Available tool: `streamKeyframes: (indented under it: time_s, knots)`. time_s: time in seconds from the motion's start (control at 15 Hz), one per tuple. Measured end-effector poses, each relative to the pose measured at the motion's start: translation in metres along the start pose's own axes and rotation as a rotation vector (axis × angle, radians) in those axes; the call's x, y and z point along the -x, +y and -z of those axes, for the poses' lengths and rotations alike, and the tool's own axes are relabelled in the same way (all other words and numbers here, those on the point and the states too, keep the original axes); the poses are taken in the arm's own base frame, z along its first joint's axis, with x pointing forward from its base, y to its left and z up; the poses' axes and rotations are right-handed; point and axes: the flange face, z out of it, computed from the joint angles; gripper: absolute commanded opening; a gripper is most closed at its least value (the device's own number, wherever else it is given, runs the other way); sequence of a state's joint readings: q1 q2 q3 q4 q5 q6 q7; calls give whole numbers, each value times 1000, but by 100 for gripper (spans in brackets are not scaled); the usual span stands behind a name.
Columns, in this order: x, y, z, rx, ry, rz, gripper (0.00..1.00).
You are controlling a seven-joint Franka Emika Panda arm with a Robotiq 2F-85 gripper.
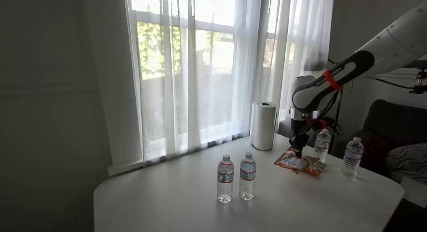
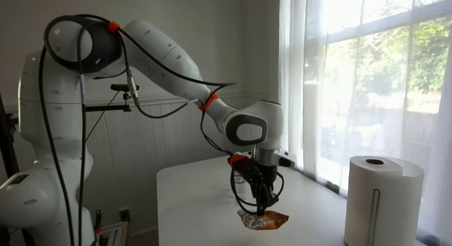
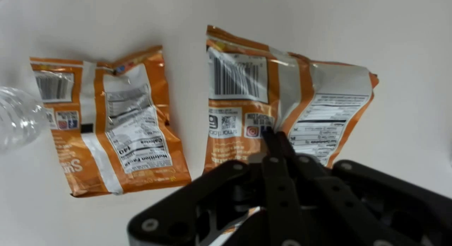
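Observation:
My gripper (image 3: 278,136) is shut on an orange and white snack bag (image 3: 235,143), with the fingertips close together at a crease in its middle. In an exterior view the gripper (image 1: 298,154) points down at the bag (image 1: 288,162). The bag also shows under the fingers in an exterior view (image 2: 273,221). A similar orange bag (image 3: 116,126) lies flat on the table beside it. A sliver of orange and white packaging (image 3: 240,223) shows through the gripper linkage; I cannot tell which bag it belongs to. Whether the pinched bag touches the table is unclear.
Several clear water bottles stand on the white table (image 1: 160,205): two near the middle (image 1: 225,182) (image 1: 247,177), two near the bags (image 1: 322,147) (image 1: 353,158). A bottle (image 3: 17,120) is close beside the flat bag. A paper towel roll (image 1: 263,127) stands by the curtained window (image 1: 186,75).

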State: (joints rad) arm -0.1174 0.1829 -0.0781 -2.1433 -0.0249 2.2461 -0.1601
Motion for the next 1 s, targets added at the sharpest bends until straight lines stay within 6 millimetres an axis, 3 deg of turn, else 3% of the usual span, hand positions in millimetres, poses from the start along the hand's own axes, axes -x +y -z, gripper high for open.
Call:
streamKeyframes:
  time_s: [0.47, 1.0]
  knots:
    - [65, 57, 6, 37, -87, 23, 0]
    - [110, 111, -16, 76, -160, -29, 0]
